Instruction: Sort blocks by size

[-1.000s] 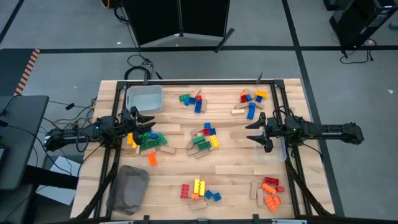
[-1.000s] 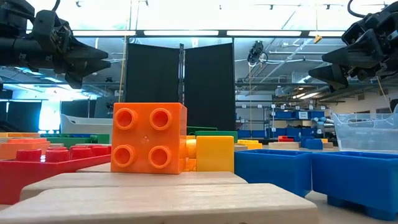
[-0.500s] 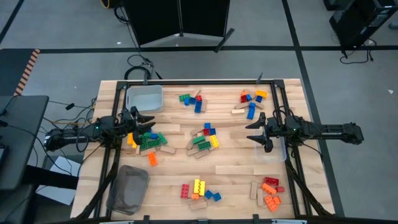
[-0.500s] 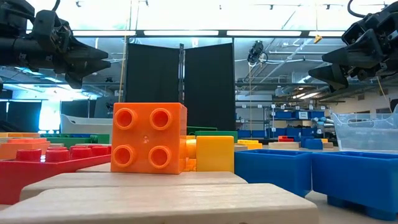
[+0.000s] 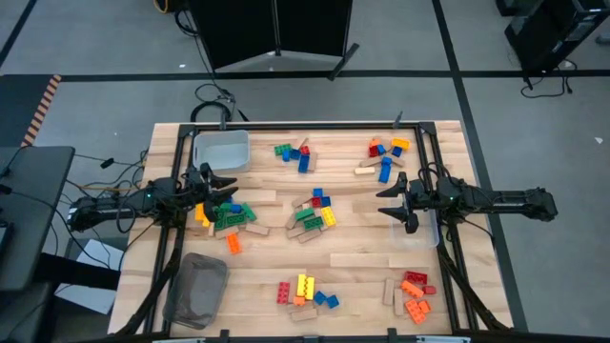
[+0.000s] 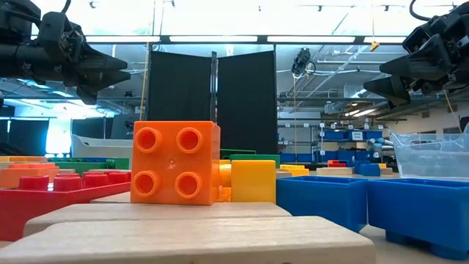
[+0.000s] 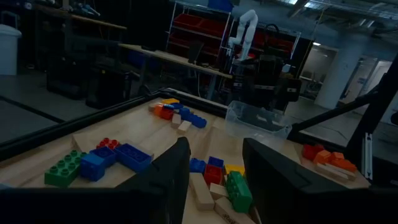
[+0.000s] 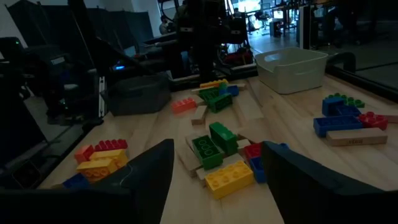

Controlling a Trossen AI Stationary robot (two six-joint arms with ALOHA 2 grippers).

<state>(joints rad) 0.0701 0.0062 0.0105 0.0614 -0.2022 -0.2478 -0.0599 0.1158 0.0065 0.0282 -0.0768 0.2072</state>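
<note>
Left tool (image 5: pixel 221 185) up off the wooden worktop (image 5: pixel 362 262), fingers apart, nothing held. Directly under and just ahead of it: cluster of green, yellow, blue and orange studded plastic bricks with tan wooden pieces (image 5: pixel 227 218). White open plastic bin (image 5: pixel 221 150) near, off to its side; grey bin (image 5: pixel 195 288) on the other side. Midway between both tools: mixed green, blue, red, yellow brick pile (image 5: pixel 314 215). Right tool (image 5: pixel 393 202) also raised, fingers spread wide, empty, facing that pile. Clear plastic bin (image 5: pixel 428 227) right beside it. Other brick heaps well apart along both long worktop edges.
</note>
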